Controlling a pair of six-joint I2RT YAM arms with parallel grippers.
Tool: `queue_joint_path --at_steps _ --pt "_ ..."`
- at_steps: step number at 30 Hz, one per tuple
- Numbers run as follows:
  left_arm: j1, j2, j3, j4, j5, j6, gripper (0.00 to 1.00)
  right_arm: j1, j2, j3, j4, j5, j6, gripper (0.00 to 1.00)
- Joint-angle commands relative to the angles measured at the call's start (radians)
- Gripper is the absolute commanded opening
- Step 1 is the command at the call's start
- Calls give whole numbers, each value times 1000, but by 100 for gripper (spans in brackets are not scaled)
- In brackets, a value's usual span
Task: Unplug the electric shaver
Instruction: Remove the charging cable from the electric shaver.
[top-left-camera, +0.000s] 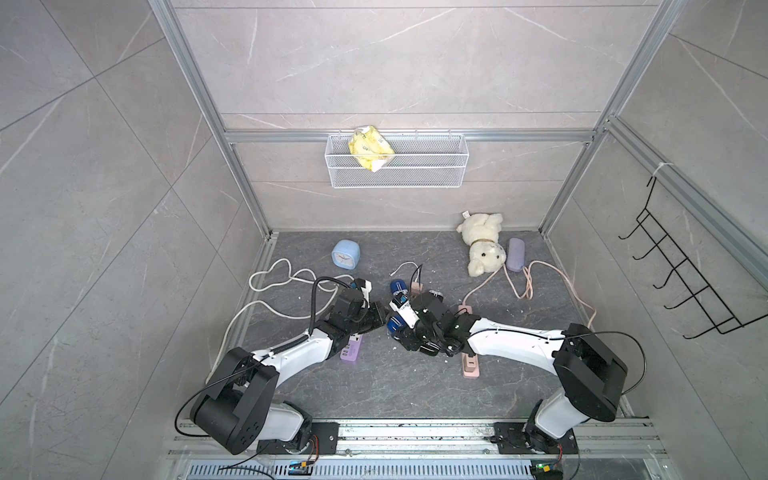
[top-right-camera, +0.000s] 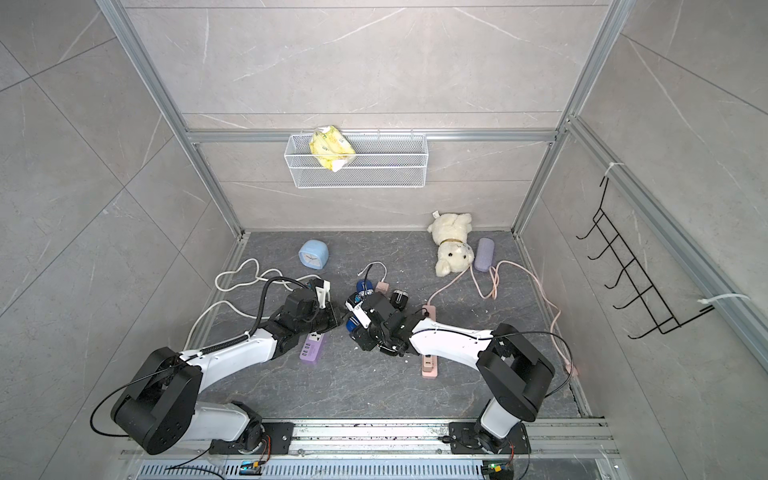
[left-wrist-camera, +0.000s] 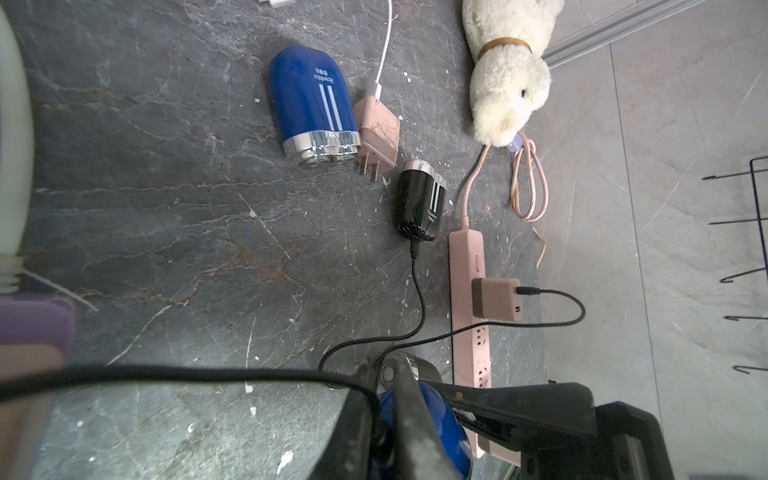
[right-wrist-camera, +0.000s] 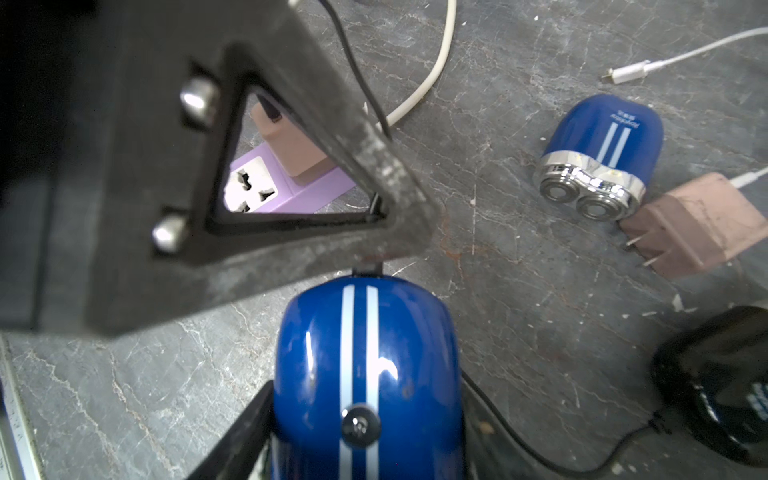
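My right gripper (right-wrist-camera: 365, 415) is shut on a blue electric shaver (right-wrist-camera: 365, 353) with white stripes, holding it just above the floor in both top views (top-left-camera: 397, 322) (top-right-camera: 353, 322). A black plug (right-wrist-camera: 366, 270) sits in the shaver's end. My left gripper (left-wrist-camera: 384, 411) is shut on that plug, and one of its fingers (right-wrist-camera: 332, 174) crosses the right wrist view. The plug's black cable (left-wrist-camera: 166, 376) runs back to a brown adapter (right-wrist-camera: 286, 145) on the purple power strip (top-left-camera: 351, 349).
A second blue shaver (left-wrist-camera: 309, 104) and a loose pink adapter (left-wrist-camera: 376, 133) lie beyond. A black shaver (left-wrist-camera: 419, 208) is wired to the pink power strip (left-wrist-camera: 469, 332). A plush bear (top-left-camera: 482, 245), blue clock (top-left-camera: 345, 254), white cord (top-left-camera: 270, 286) and wall basket (top-left-camera: 395, 174) stand around.
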Motion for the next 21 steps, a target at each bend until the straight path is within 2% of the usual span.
queue_joint_path --at_steps 1,9,21 --pt "-6 2 27 66 33 1 0 7 -28 -8 38 -8 8 41" --pt "-6 25 22 111 58 -14 0 8 -35 -23 46 -7 14 42" --pt "-6 25 17 116 31 5 0 8 -46 -95 69 -29 49 41"
